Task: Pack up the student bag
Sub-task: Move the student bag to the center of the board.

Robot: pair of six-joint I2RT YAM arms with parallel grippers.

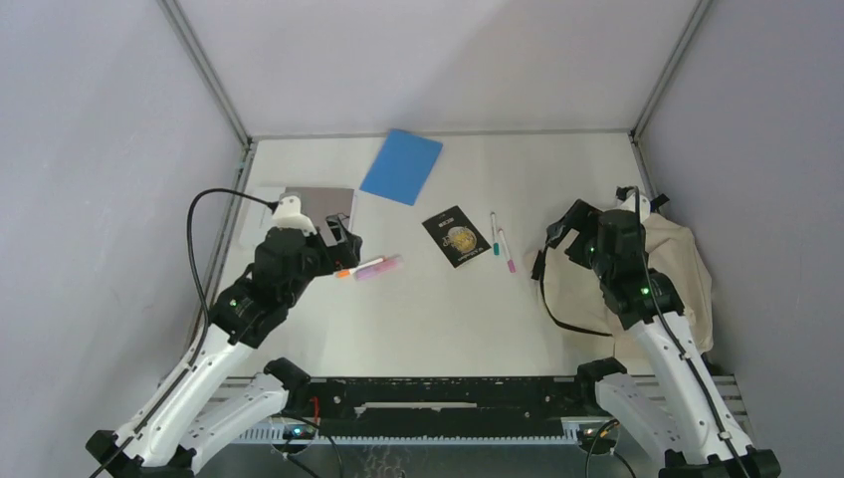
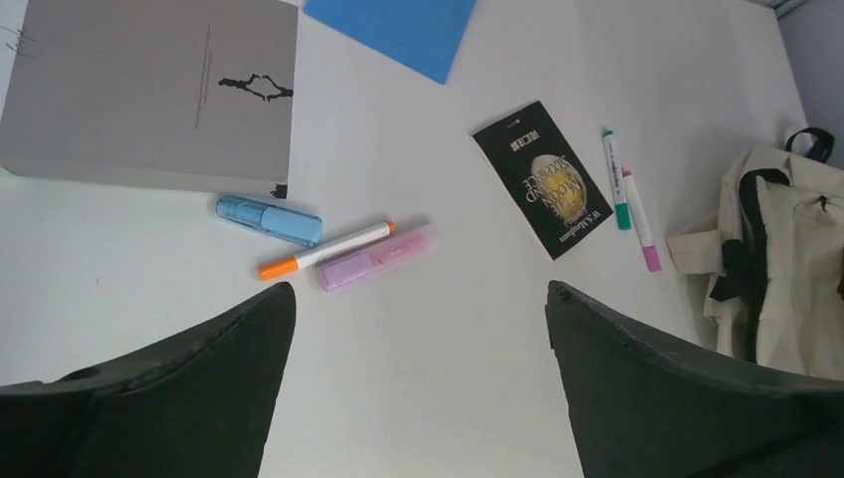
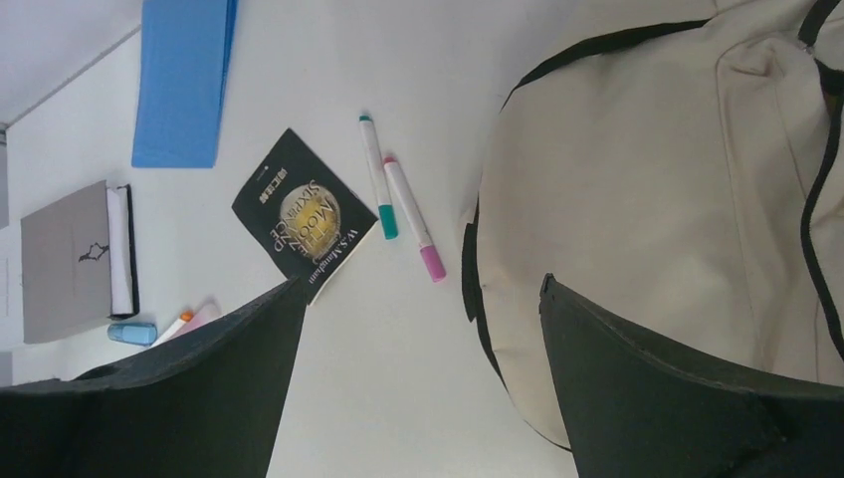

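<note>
Right wrist view puts us closest to the action: the right tool point(image 3: 420, 287) hovers with its jaws wide apart and empty, just over the left edge of the student bag point(image 3: 637, 169), which lies slumped flat at the right side of the surface point(image 1: 418, 319). That bag looks soft, limp and probably light, so I'd expect it to sag and fold wherever it's pinched. The black strap point(image 3: 470, 274) along its edge looks like the firmest hold. On the other side, the left tool point(image 2: 418, 299) is spread open too, holding nothing, above an orange-tipped marker point(image 2: 323, 249) and a pink highlighter point(image 2: 376, 257). Further out sit a black booklet point(image 1: 456, 236), a teal pen point(image 1: 494, 232), a pink pen point(image 1: 507, 251), and at the back a blue folder point(image 1: 401, 166).
</note>
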